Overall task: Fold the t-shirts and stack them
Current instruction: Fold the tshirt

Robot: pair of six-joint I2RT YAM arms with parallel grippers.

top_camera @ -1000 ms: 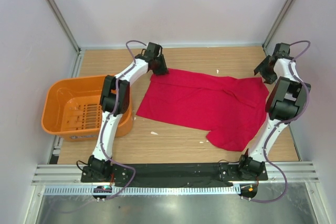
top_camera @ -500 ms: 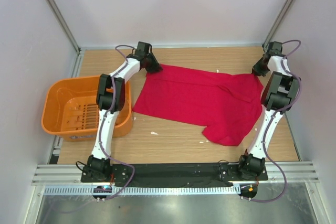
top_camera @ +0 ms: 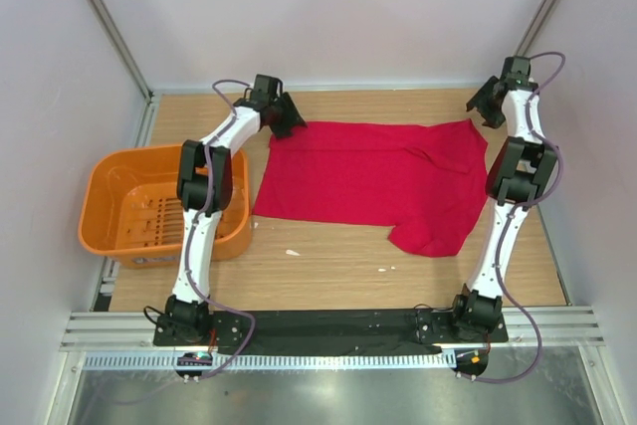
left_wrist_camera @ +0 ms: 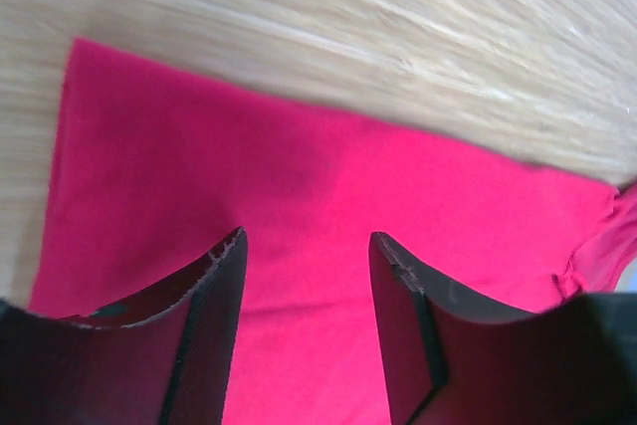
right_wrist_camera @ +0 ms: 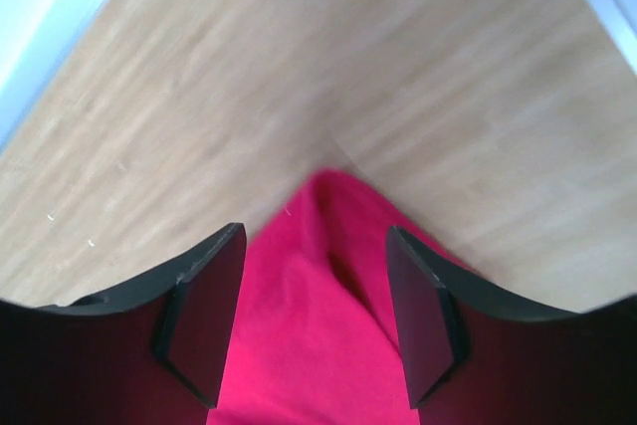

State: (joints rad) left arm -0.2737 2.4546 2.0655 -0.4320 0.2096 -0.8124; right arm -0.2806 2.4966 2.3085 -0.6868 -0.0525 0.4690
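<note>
The red t-shirt (top_camera: pixel 368 171) lies spread across the wooden table, its far edge stretched from left to right and one part hanging toward the near side at the right (top_camera: pixel 430 234). My left gripper (top_camera: pixel 291 118) hovers at the shirt's far left corner, open; in the left wrist view my left gripper (left_wrist_camera: pixel 307 238) has only flat red t-shirt (left_wrist_camera: pixel 299 156) showing in its gap. My right gripper (top_camera: pixel 481 108) is at the far right corner, open. In the right wrist view the t-shirt's pointed corner (right_wrist_camera: pixel 323 246) lies on the wood under my right gripper (right_wrist_camera: pixel 314 234), not pinched.
An orange slotted basket (top_camera: pixel 105 181) stands at the left, beside the left arm. Small white scraps (top_camera: pixel 292 252) lie on the wood in front of the shirt. Walls and metal posts close in the back and both sides, near both grippers.
The shirt's far corners moved back toward the rear wall, and the left gripper opened and let go. The shirt now lies flatter and further back.
</note>
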